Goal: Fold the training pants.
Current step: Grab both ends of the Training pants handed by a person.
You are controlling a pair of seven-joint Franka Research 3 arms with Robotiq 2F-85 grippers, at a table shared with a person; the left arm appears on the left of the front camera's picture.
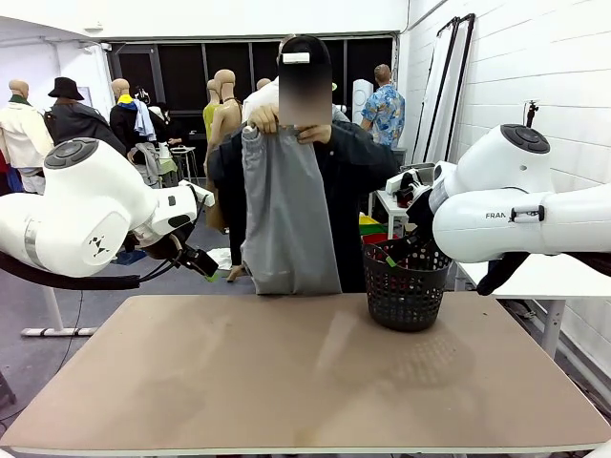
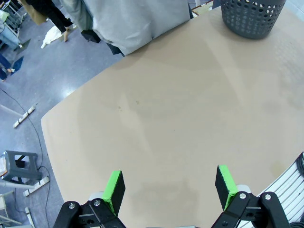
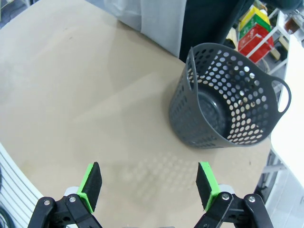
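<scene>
The pants (image 1: 286, 215) hang at upper centre of the front view, long axis vertical, waistband pinched in the person's 2 hands (image 1: 263, 120), hem at the table's (image 1: 286, 382) far edge. Left gripper (image 2: 169, 178) and right gripper (image 3: 148, 173) gape empty over bare table. The left seems nearer; the basket (image 1: 406, 281) crowds the right.

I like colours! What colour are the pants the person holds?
Light grey training pants, front view.

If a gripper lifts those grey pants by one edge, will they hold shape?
Probably not: the training pants hang limp and creased from the person's hands, so they should drape and sag. Likely light; a pinch at the waistband holds them up.
</scene>
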